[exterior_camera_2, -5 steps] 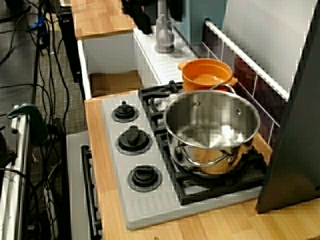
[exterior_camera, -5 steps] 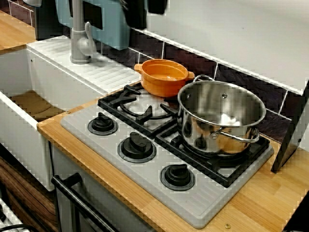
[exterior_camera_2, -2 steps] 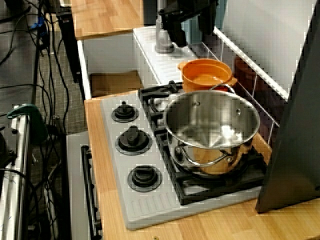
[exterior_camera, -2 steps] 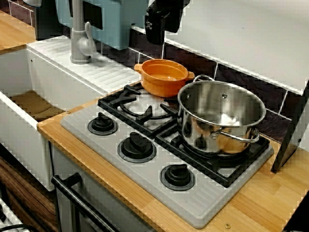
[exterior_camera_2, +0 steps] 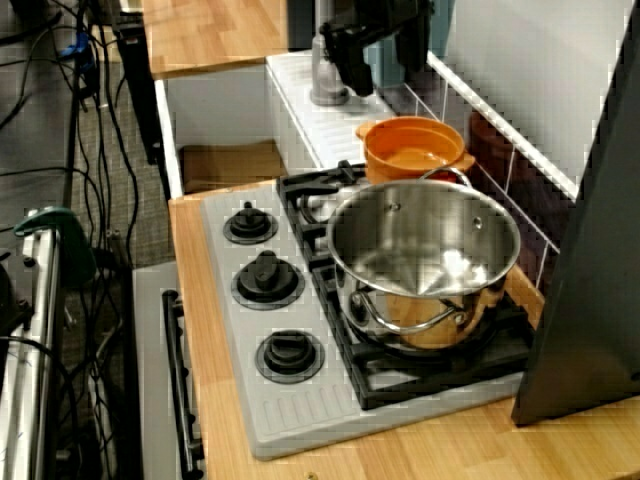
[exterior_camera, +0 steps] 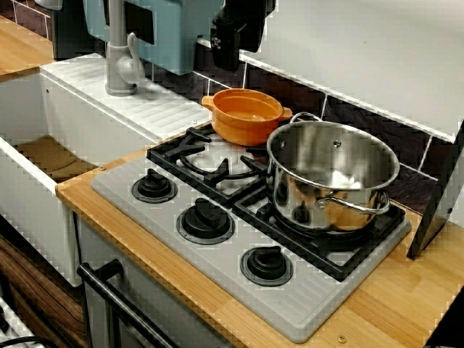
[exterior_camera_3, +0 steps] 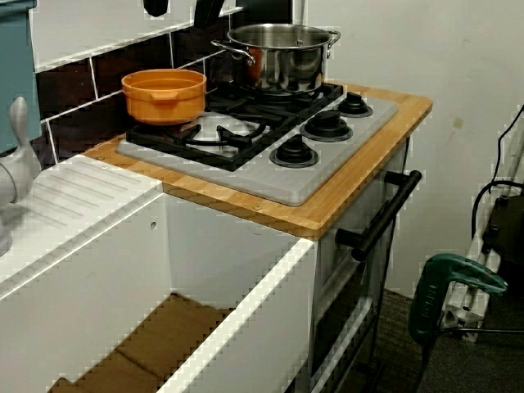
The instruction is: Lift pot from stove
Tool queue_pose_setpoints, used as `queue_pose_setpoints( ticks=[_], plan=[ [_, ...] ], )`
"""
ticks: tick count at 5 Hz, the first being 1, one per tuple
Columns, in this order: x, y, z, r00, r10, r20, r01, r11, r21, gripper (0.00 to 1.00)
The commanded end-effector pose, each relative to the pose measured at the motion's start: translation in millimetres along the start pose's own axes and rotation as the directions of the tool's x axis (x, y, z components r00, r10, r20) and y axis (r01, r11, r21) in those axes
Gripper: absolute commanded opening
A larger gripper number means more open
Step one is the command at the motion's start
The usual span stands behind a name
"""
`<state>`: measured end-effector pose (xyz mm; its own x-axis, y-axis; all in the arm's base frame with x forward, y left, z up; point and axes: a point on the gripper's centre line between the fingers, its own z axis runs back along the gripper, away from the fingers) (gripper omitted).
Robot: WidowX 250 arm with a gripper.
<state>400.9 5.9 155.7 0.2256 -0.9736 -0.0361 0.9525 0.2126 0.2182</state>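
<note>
Near the top centre of the frame, the gripper point(exterior_camera_2: 378, 45) hangs with black fingers spread and empty, above the orange pot point(exterior_camera: 245, 115), which sits on the stove point(exterior_camera: 217, 217) at its back edge beside the steel pot point(exterior_camera: 331, 174), awaiting a descent

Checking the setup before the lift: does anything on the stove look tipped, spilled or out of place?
Nothing spilled or tipped. The orange pot sits upright but at the back edge of the stove, partly off the black grate rather than centred. The steel pot stands upright close beside it.
</note>
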Motion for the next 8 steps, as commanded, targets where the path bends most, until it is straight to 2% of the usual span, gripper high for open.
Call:
queue_pose_setpoints(
  ticks=[1,2,5,7,8],
  plan=[
    [-1.6,15,-13.7,0.999,0.03,0.017,-0.03,1.0,-0.008,1.0],
    [-0.1,14,-25.3,1.0,0.017,-0.005,-0.017,1.0,-0.02,1.0],
    [-0.1,-8,-12.3,1.0,0.018,0.018,-0.018,0.999,-0.048,1.0],
    [4.0,-22,-22.2,1.0,0.021,0.011,-0.02,0.998,-0.056,1.0],
    [4.7,-21,-29.0,1.0,0.03,0.006,-0.03,0.998,-0.056,1.0]
  ],
)
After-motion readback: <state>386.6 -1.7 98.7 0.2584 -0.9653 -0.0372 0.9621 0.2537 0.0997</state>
